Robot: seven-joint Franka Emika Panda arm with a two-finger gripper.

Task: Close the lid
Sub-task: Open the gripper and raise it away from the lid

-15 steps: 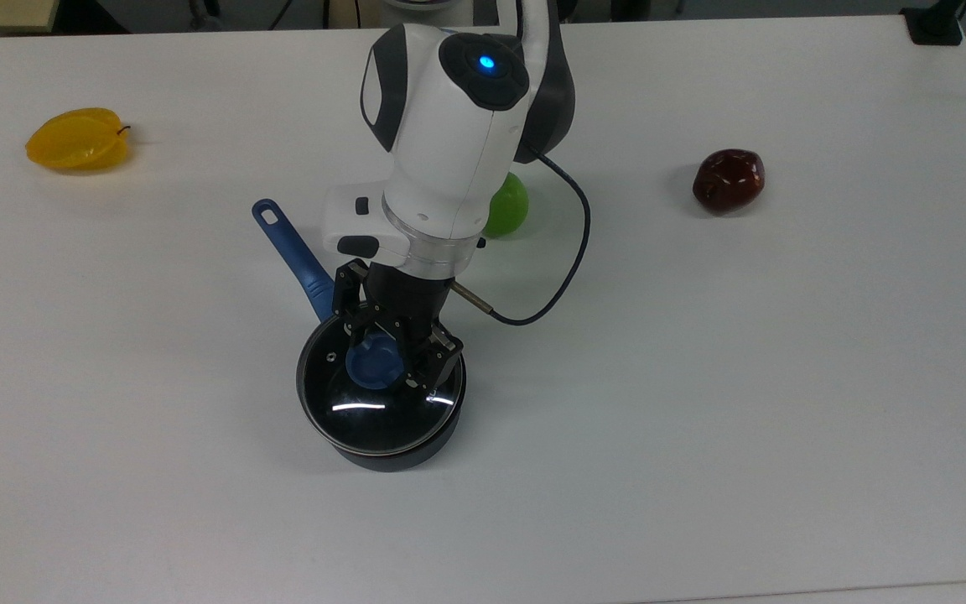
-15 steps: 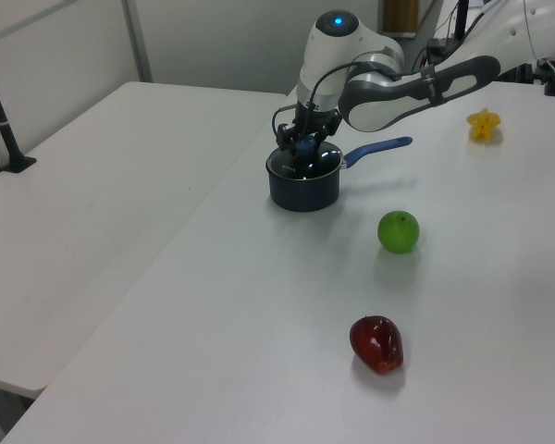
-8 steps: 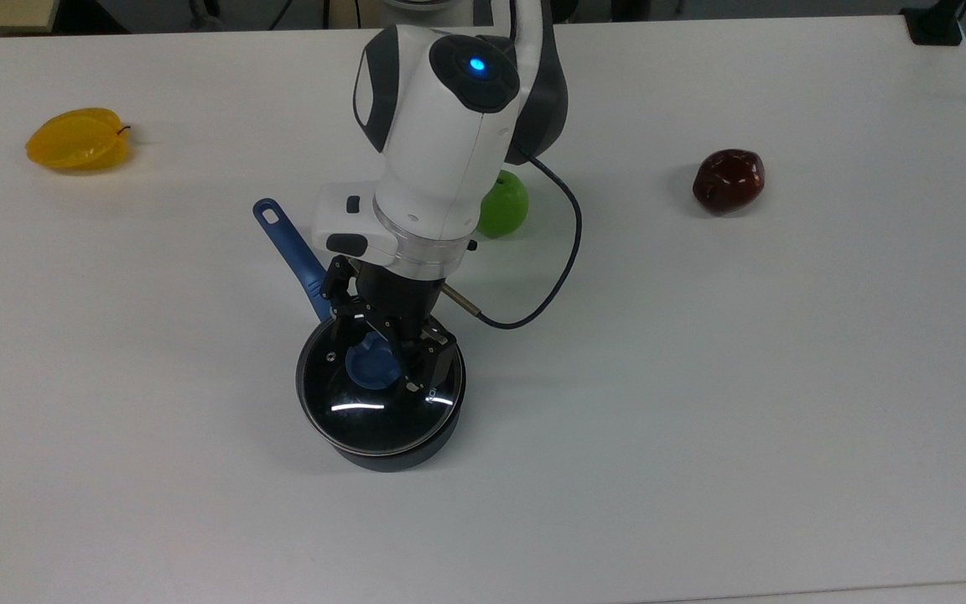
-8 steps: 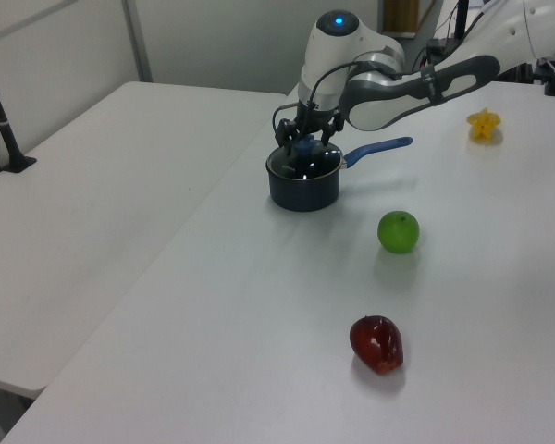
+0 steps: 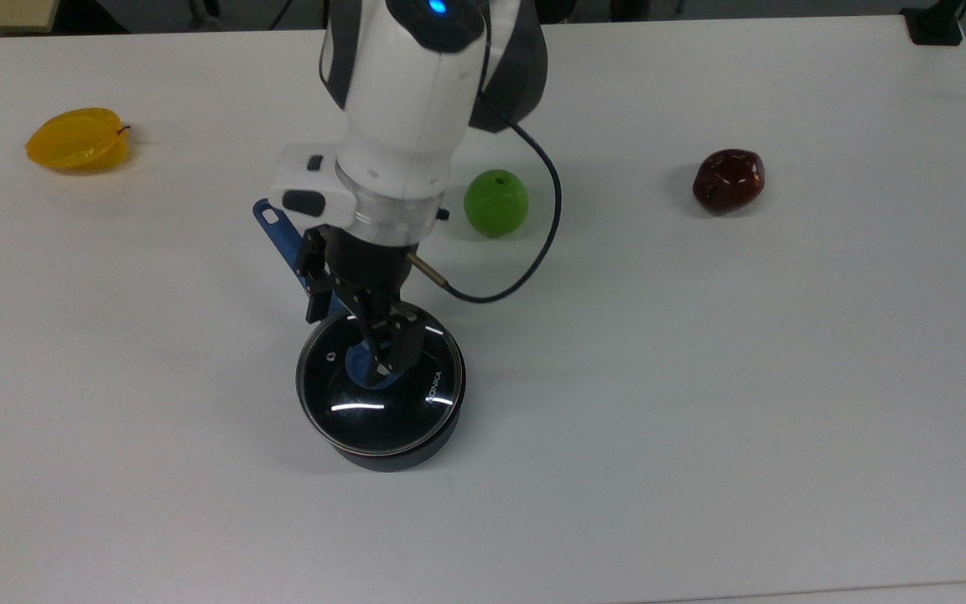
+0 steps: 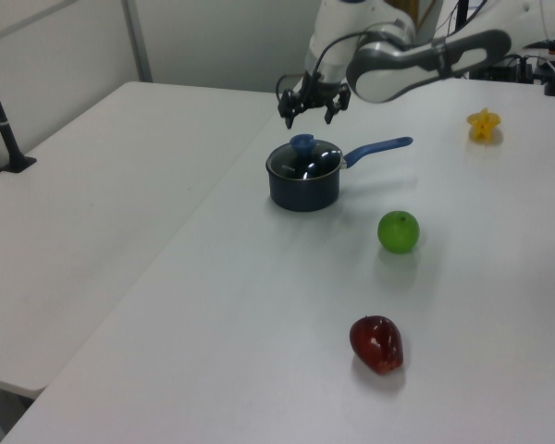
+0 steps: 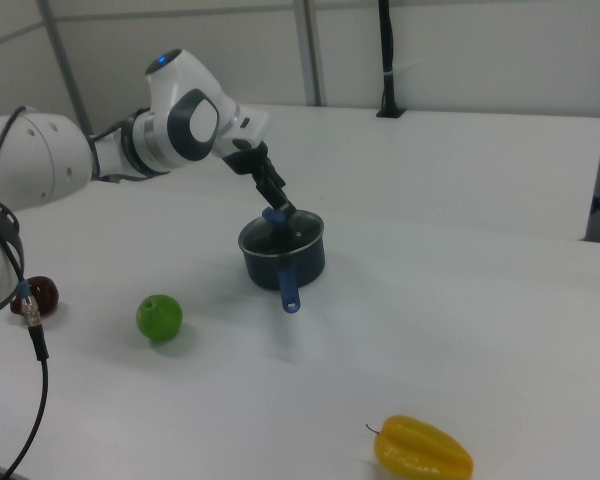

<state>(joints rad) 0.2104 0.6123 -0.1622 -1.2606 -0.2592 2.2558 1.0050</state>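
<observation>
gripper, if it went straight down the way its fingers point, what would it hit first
Most likely the blue knob of the lid sitting on the pot. In the left view the open gripper hangs above that knob, clear of it, pointing down. How exactly it lines up is hard to judge.

Green apple (image 5: 495,202), red fruit (image 5: 728,179), yellow starfruit (image 5: 77,138) on white table (image 5: 785,377).

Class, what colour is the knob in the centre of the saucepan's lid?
Blue. The knob on the lid shows best in the left view.
</observation>
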